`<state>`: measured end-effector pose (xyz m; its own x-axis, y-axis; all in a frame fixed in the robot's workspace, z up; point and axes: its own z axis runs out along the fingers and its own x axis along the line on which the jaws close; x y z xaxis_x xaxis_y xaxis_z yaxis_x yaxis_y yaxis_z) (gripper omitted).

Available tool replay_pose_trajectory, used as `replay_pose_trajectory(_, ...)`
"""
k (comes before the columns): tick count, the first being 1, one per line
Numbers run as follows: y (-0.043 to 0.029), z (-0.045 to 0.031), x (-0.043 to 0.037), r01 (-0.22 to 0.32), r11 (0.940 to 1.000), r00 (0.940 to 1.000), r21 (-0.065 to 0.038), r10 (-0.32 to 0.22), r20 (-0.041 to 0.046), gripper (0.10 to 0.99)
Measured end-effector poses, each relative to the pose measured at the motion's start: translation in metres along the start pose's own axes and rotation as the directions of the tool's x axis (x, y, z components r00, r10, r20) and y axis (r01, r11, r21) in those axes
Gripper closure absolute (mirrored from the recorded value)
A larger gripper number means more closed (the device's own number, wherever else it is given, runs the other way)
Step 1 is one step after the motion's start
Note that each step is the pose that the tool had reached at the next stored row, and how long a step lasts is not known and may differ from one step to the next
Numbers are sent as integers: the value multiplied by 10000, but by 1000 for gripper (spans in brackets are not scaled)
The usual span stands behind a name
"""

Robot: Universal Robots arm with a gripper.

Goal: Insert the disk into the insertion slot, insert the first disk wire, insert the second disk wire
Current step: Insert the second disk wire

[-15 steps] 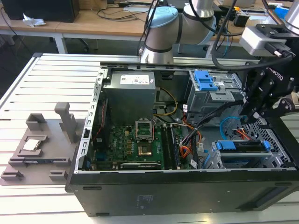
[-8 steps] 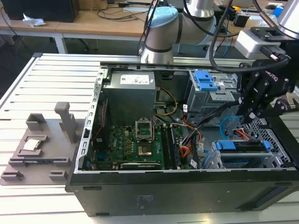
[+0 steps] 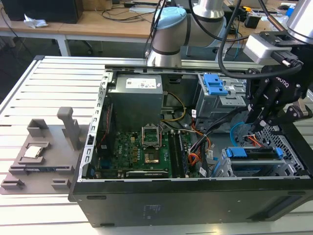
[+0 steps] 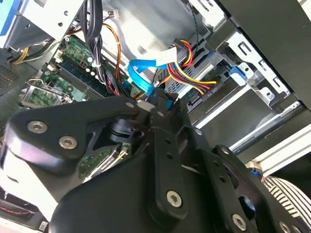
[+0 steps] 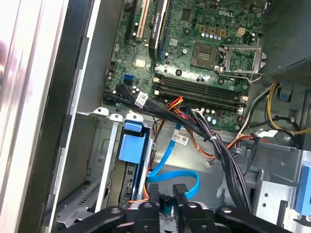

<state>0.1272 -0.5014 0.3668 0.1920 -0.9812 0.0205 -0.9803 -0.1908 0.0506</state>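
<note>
Gripper (image 5: 165, 203) is closing on a dark connector on the flat blue cable (image 5: 167, 167), fingertips (image 5: 181, 196) on both sides of it in the first wrist view, and is hanging inside the open computer case (image 3: 195, 196) above the drive cage. The disk (image 3: 254, 152) is sitting in the insertion slot (image 3: 259, 169) at the exterior view's right, blue caddy facing inward. Red, orange and yellow power wires (image 4: 189, 68) are running just beside the blue cable toward the disk.

Robotics lab. Slotted aluminium bench (image 3: 44, 83) holds an opened PC tower (image 3: 195, 161). Cable-strewn wooden desks (image 3: 98, 22) behind.
</note>
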Motion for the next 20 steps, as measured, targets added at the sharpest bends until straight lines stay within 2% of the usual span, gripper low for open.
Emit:
replay_pose_trajectory(1,0,0,0,0,10000,10000,0,0,0,922)
replay_pose_trajectory(9,0,0,1,0,10000,10000,-1,0,-5,922)
replay_pose_trajectory(12,19,5,96,0,10000,10000,-1,0,-4,922)
replay_pose_trajectory(15,57,17,294,0,10000,10000,0,0,-2,922)
replay_pose_trajectory(17,67,32,346,-48,10000,9999,17,48,93,922)
replay_pose_trajectory(18,67,52,354,-193,9998,9996,29,192,185,922)
replay_pose_trajectory(20,66,88,357,-301,9995,9993,29,300,202,922)
